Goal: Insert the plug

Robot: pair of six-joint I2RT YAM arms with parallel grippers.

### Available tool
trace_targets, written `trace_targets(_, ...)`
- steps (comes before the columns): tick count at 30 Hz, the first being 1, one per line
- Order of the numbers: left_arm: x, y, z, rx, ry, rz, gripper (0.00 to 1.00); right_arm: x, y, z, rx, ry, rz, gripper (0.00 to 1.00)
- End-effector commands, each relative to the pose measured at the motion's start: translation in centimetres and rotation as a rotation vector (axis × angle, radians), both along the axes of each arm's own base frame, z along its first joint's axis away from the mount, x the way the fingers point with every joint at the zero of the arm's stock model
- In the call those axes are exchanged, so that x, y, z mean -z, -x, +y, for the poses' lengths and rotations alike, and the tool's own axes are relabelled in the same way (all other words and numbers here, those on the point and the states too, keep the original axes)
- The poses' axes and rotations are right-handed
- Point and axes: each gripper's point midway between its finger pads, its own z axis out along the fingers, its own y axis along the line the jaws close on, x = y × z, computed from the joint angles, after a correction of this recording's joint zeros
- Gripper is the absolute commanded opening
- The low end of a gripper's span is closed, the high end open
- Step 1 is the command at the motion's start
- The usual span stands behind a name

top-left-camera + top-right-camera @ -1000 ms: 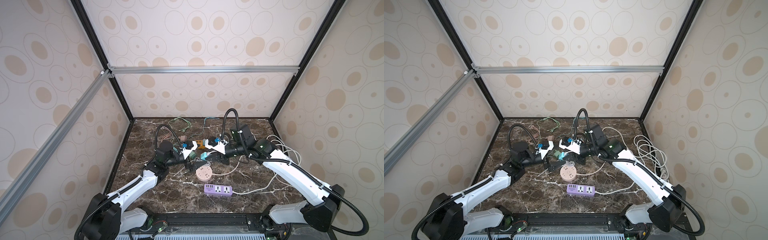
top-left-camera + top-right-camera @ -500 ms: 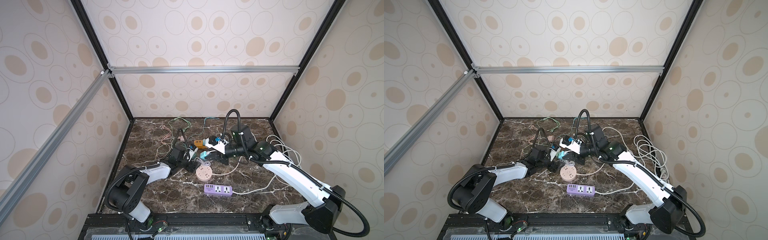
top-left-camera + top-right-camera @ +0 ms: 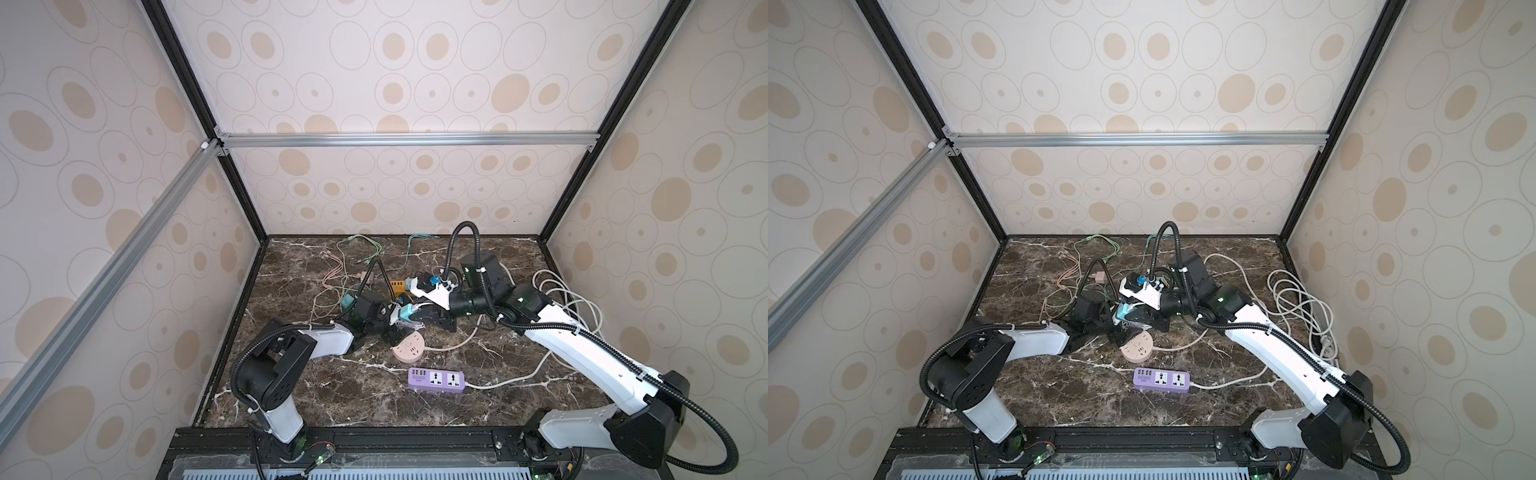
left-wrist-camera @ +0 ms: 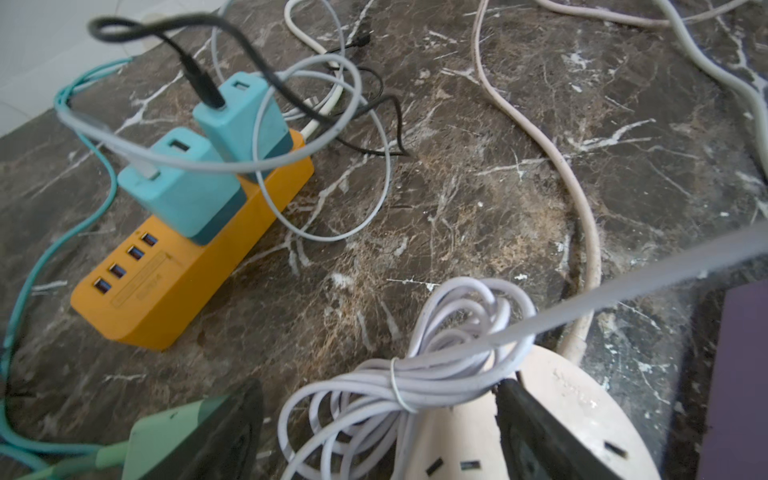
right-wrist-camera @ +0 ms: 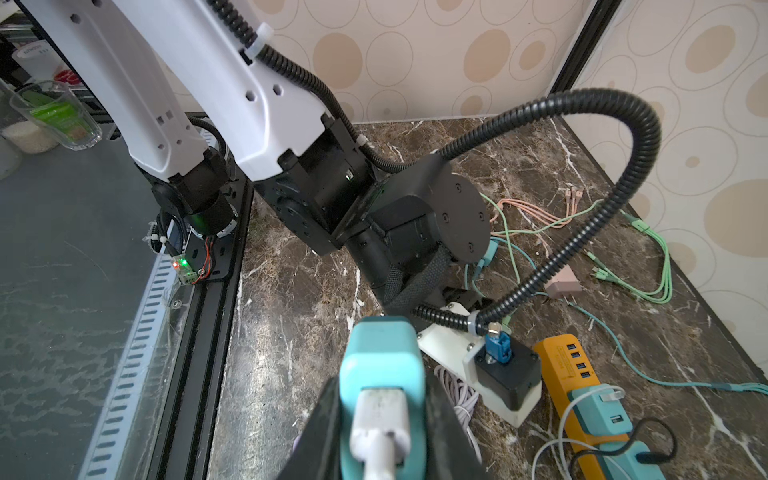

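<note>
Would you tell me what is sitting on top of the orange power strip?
Two teal chargers stand on the orange power strip, each with a cable; the sockets beneath are covered.

right gripper (image 3: 410, 316) clamping teal plug (image 3: 405, 311) high above round pink socket (image 3: 409, 345), purple power strip (image 3: 436, 379) nearby

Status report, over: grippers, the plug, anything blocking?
Right gripper shut on teal charger. Left gripper open, over round pink socket. Charger not inserted. Coiled white cable overlaps socket's edge, between left jaws.
</note>
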Motion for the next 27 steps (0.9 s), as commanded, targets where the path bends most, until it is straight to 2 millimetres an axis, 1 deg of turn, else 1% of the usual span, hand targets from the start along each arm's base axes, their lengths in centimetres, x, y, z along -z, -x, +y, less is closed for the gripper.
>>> trace_targets(1,-0.3,-0.5,-1.6,0.102,-0.019,-0.093,0.87,-1.0,0.9,0.0,-0.024,-0.035,-0.016,0.0)
trace_targets(3,-0.1,-0.6,-2.0,0.119,-0.015,-0.092,0.86,-1.0,1.0,0.0,-0.026,-0.037,-0.017,0.0)
trace_targets(4,-0.2,-0.3,-2.5,0.149,0.005,-0.083,0.83,-0.9,1.0,0.0,-0.026,-0.037,-0.017,0.0)
trace_targets(5,-0.1,-0.3,-2.6,0.155,0.01,-0.079,0.77,-0.9,1.0,0.0,-0.027,-0.037,-0.018,0.0)
trace_targets(6,-0.1,-0.3,-2.8,0.156,0.016,-0.08,0.68,-0.9,1.0,-0.1,-0.027,-0.036,-0.019,0.0)
trace_targets(8,-0.7,-0.6,-2.6,0.13,0.046,-0.096,0.36,-0.8,1.2,-0.2,-0.033,-0.032,-0.024,0.0)
trace_targets(9,-1.1,-0.7,-2.4,0.108,0.063,-0.11,0.27,-0.7,1.3,-0.3,-0.034,-0.027,-0.026,0.0)
trace_targets(10,-1.8,-0.8,-2.0,0.088,0.086,-0.124,0.22,-0.6,1.2,-0.4,-0.034,-0.022,-0.033,0.0)
trace_targets(12,-3.7,-0.7,-1.2,0.045,0.147,-0.154,0.16,-0.2,1.2,-0.6,-0.036,0.0,-0.032,0.0)
trace_targets(13,-4.8,-0.9,-0.3,-0.004,0.171,-0.186,0.12,0.1,1.2,-0.7,-0.043,0.013,-0.026,0.0)
trace_targets(15,-6.9,-0.8,1.2,-0.064,0.228,-0.229,0.05,0.6,1.1,-0.8,-0.051,0.038,-0.018,0.0)
trace_targets(16,-7.8,-0.7,1.9,-0.096,0.254,-0.245,0.0,0.9,1.1,-0.8,-0.058,0.049,-0.013,0.0)
trace_targets(19,-9.3,-0.3,3.8,-0.171,0.286,-0.259,0.0,1.5,0.9,-0.7,-0.077,0.07,-0.006,0.0)
trace_targets(22,-9.6,0.2,5.9,-0.256,0.301,-0.26,0.0,2.5,1.5,-0.7,-0.139,0.11,0.03,0.0)
trace_targets(23,-9.8,0.4,6.7,-0.294,0.307,-0.265,0.0,3.2,1.8,-0.8,-0.166,0.138,0.052,0.0)
trace_targets(27,-10.5,0.5,9.9,-0.469,0.32,-0.238,0.0,5.2,1.6,-0.8,-0.223,0.218,0.076,0.0)
